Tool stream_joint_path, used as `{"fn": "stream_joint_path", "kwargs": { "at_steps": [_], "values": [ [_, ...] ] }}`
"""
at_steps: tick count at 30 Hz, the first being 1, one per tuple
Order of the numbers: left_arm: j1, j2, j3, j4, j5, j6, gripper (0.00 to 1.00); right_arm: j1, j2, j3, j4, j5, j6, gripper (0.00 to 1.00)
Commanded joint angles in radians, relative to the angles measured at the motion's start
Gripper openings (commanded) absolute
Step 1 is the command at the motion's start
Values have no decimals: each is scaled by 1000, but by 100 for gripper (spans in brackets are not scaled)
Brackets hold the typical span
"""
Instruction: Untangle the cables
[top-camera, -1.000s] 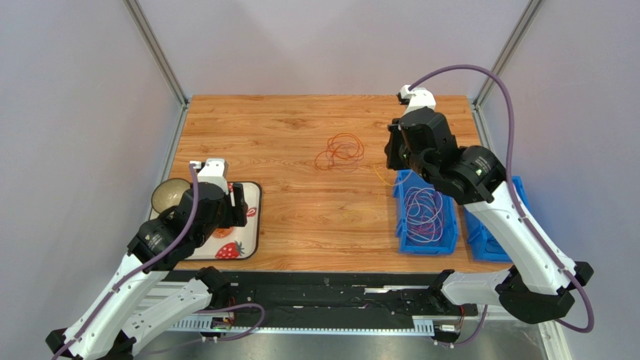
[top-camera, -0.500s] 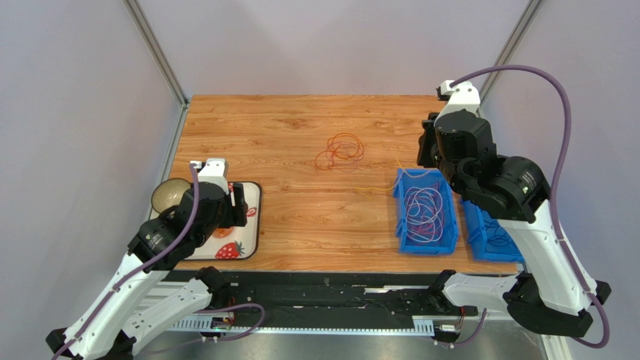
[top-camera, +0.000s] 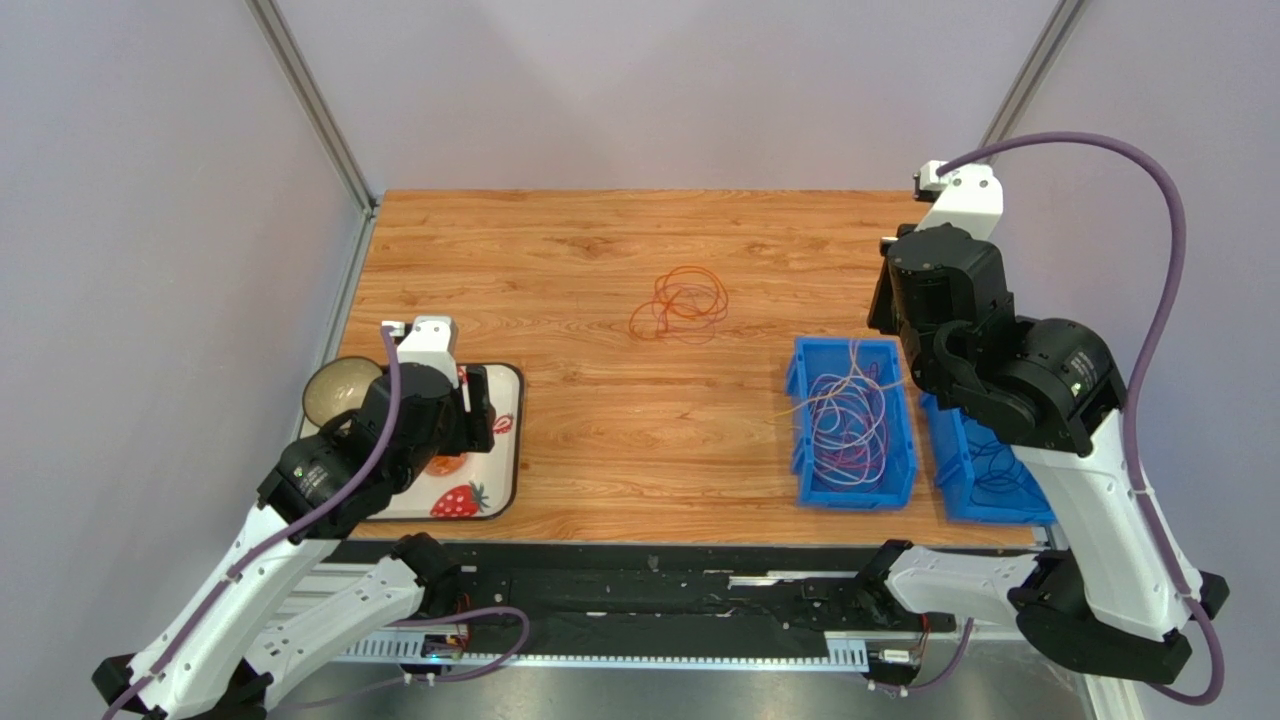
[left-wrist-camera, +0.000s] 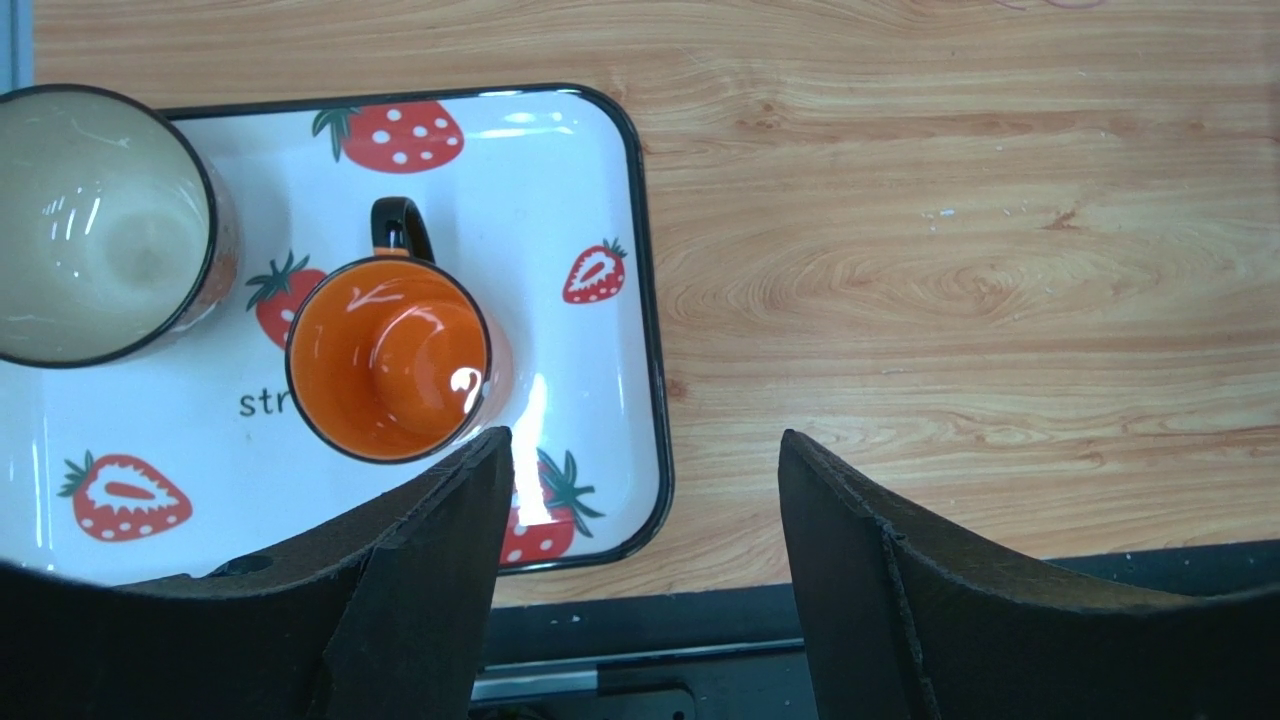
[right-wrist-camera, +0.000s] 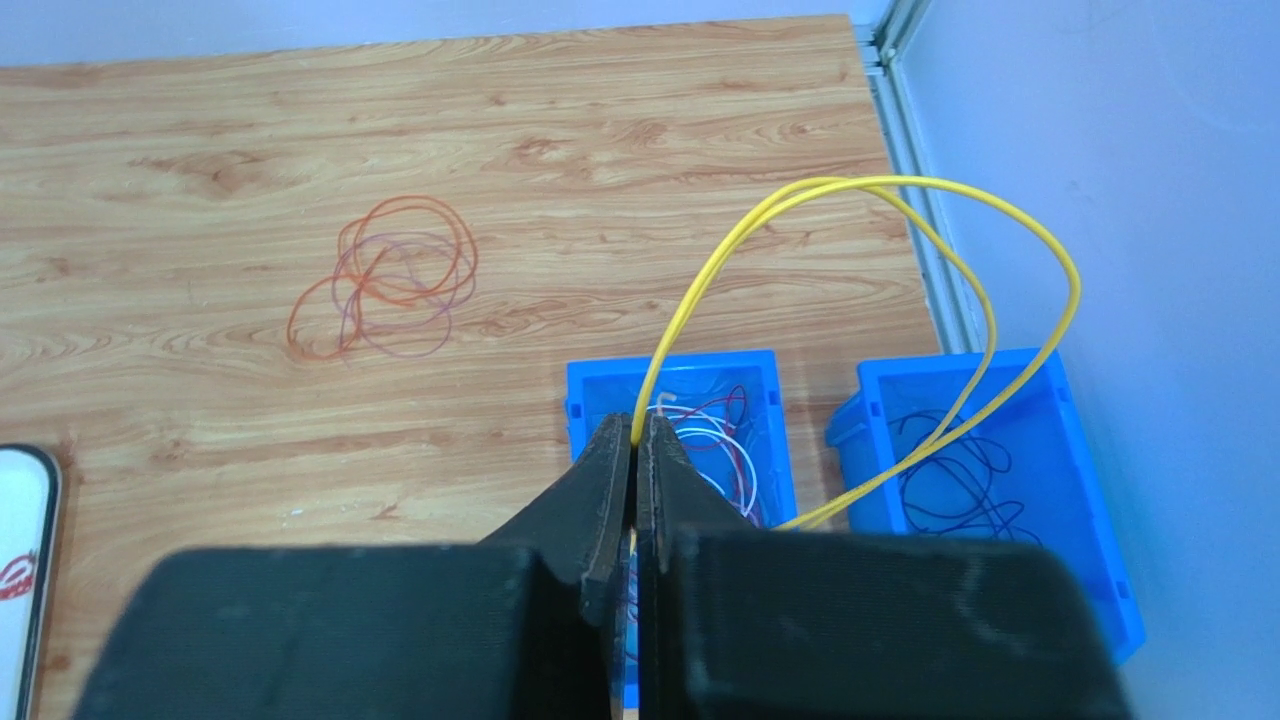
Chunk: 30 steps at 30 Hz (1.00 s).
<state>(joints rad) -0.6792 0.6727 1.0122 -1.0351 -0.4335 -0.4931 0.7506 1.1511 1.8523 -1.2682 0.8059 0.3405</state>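
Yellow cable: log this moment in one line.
right pincer: shut on yellow cable | left pincer: open by tray | orange tangle: untouched

Bright, even light; glare on orange cup (left-wrist-camera: 388, 360).

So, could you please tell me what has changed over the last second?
The right pincer, shut on the yellow cable, swung rightward from above the blue bin towards the table's far right corner, drawing the cable's trailing end off the wood; the cable now arcs out from the pincer in a loop. The left pincer, open over the tray, and the orange tangle stayed put.
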Motion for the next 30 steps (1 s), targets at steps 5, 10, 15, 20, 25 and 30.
{"fn": "stream_joint_path", "kwargs": {
  "at_steps": [5,10,15,20,25,30],
  "values": [
    [1,5,-4,18,-25,-1,73,-11,-10,140,9,42,-15,0],
    [0,7,-3,17,-27,-4,73,-11,19,264,36,15,-43,0],
    [1,7,-3,15,-28,-4,72,-11,35,332,59,42,-63,0],
    [1,10,-4,15,-30,-4,72,-11,24,308,73,79,-80,0],
    [1,10,-4,17,-25,-4,72,-11,-10,208,73,166,-66,0],
    [1,11,-3,15,-25,-5,72,-13,-45,127,73,203,-48,0]
  ]
}}
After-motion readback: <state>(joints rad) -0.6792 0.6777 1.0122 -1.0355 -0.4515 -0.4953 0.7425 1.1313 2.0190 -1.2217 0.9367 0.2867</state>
